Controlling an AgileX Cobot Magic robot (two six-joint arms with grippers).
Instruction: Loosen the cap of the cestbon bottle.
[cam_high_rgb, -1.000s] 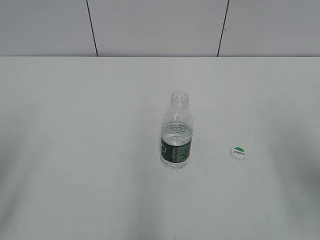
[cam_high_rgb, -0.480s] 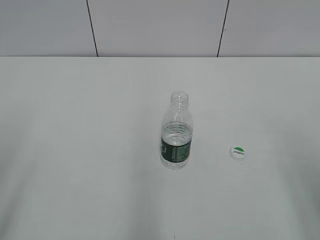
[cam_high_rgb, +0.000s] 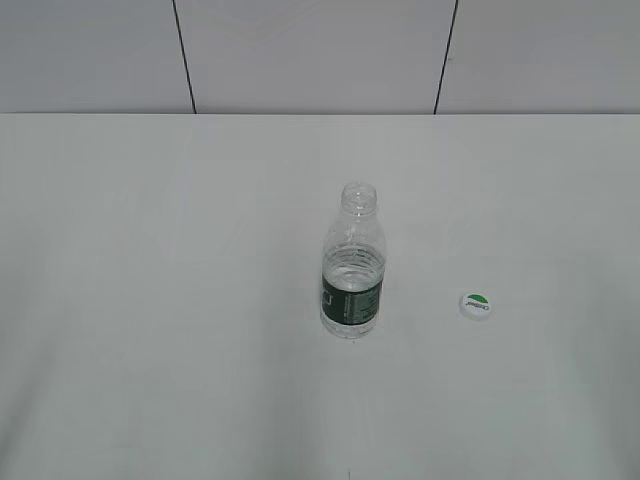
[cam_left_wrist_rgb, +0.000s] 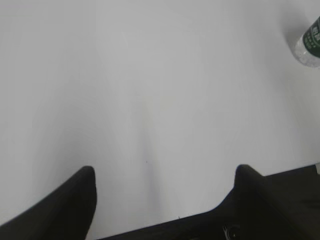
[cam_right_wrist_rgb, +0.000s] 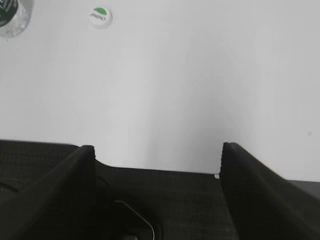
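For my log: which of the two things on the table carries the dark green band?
The bottle, upright and uncapped at the table's middle. The cap lies apart, white with a green half-circle.

Cestbon bottle (cam_high_rgb: 352, 265) — clear plastic, dark green label band with pale lettering. Cap (cam_high_rgb: 476, 305) — white, top printed with a green half-circle. Tabletop (cam_high_rgb: 150, 300) plain white. Left gripper (cam_left_wrist_rgb: 165, 187) and right gripper (cam_right_wrist_rgb: 157, 160) black.
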